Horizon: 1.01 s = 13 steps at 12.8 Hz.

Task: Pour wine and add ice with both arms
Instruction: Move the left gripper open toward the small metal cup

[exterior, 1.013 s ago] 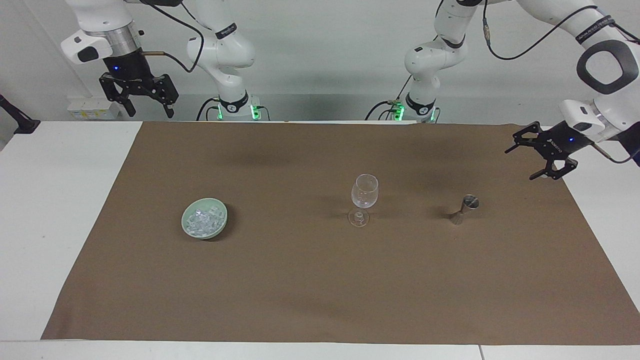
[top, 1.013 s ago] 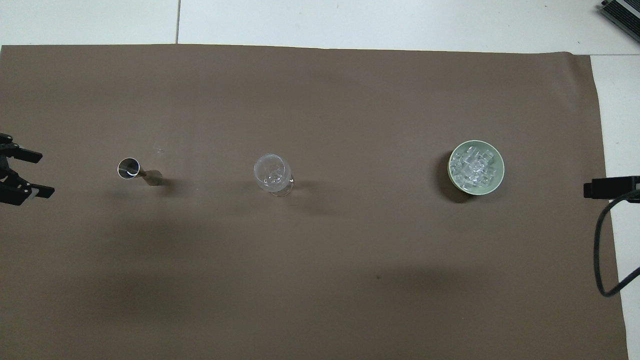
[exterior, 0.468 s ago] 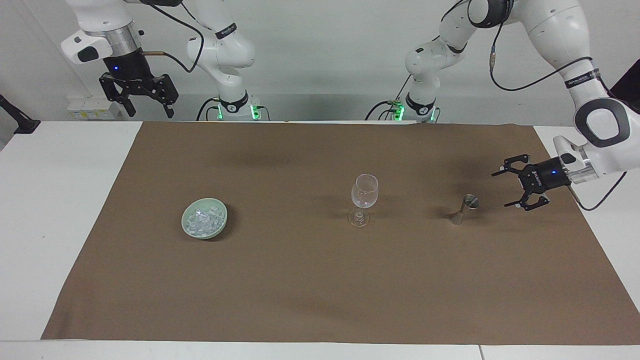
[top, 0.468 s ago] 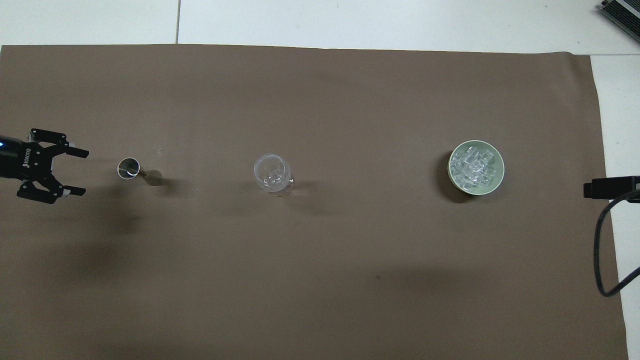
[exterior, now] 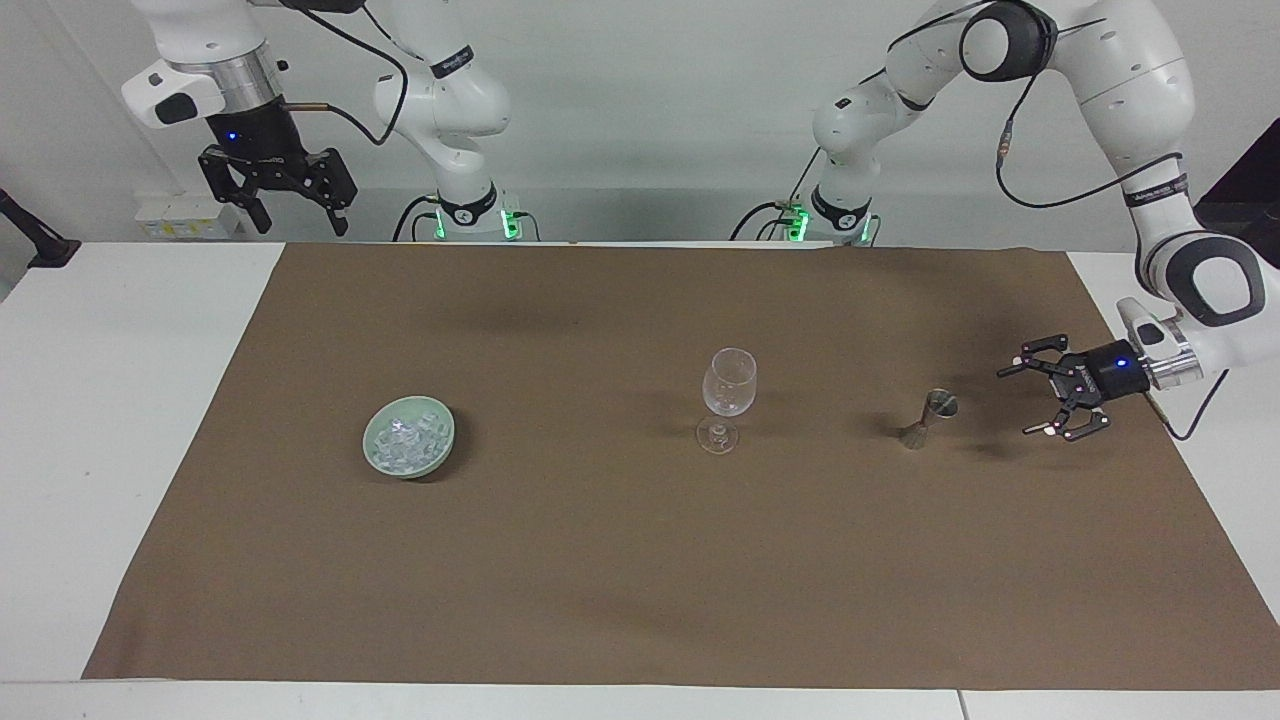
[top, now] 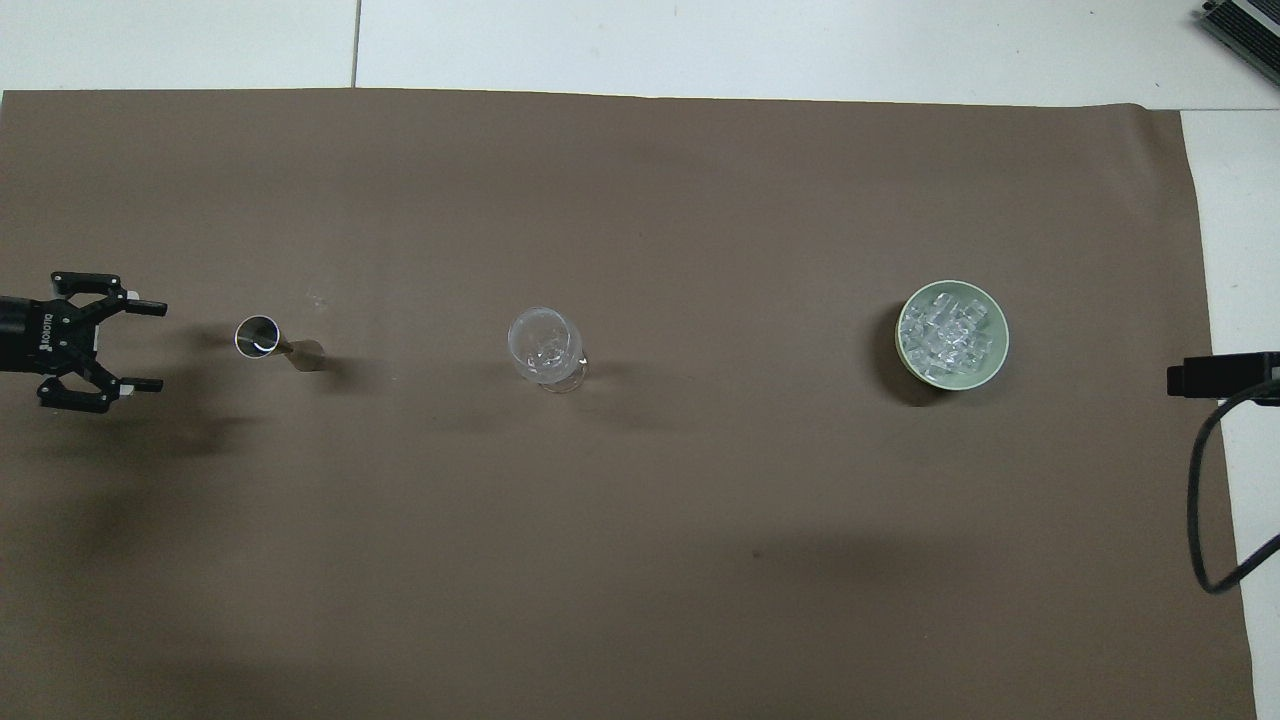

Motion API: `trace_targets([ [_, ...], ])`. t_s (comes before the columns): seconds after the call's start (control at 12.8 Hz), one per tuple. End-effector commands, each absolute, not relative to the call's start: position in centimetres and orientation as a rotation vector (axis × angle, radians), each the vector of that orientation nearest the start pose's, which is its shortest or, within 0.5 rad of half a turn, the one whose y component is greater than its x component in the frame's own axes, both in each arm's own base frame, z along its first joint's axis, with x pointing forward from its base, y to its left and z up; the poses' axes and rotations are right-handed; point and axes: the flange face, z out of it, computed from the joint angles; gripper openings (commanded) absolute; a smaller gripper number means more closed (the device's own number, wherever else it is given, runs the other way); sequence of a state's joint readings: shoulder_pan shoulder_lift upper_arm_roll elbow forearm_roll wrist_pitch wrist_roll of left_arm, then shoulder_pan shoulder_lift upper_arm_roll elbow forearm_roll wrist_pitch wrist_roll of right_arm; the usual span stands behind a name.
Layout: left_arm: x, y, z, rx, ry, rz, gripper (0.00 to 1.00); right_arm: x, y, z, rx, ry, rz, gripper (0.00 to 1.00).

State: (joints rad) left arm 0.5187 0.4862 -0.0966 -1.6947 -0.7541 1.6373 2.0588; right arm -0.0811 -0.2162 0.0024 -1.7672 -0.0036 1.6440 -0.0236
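Since the earlier frame the left gripper (exterior: pixel 1030 403) has dropped low beside the jigger (exterior: pixel 929 419); nothing else has shifted. Facing view: you see its fingers spread, empty, aimed sideways at the jigger w/ a gap between. Right gripper (exterior: pixel 297 213) waits high, also spread, at the cloth's (exterior: pixel 640 560) edge. Ice (exterior: pixel 408 441) sits heaped in the green bowl (exterior: pixel 440 452), toward the right arm's end, well apart from both grippers. Overhead view: jigger (top: pixel 277 342), wine glass (top: pixel 545 348), bowl (top: pixel 990 368) in one row. Ice cubes prob. slippery, light; jigger stiff metal: take it at the waist.
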Motion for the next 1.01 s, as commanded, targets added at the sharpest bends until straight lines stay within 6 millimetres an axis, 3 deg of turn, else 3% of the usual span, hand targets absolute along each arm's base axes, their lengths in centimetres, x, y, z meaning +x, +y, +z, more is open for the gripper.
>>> trace_targets([
  [0.0,59.2,17.9,28.6,1.696,-1.408,0.781,1.0,48.9,-3.7,65.4,-3.119,0.113,-0.145,1.0],
  [0.16,59.3,17.1,26.6,1.604,-1.357,0.878,1.0,48.9,-3.7,65.4,-3.119,0.113,-0.147,1.0],
  [0.39,59.2,18.0,25.4,1.562,-1.26,0.995,1.0,48.9,-3.7,65.4,-3.119,0.113,-0.145,1.0],
  [0.7,58.6,15.3,21.5,1.432,-1.171,1.059,1.0,48.9,-3.7,65.4,-3.119,0.113,-0.145,1.0],
  [0.94,58.3,14.2,20.5,1.373,-1.169,1.068,1.0,48.9,-3.7,65.4,-3.119,0.113,-0.145,1.0],
])
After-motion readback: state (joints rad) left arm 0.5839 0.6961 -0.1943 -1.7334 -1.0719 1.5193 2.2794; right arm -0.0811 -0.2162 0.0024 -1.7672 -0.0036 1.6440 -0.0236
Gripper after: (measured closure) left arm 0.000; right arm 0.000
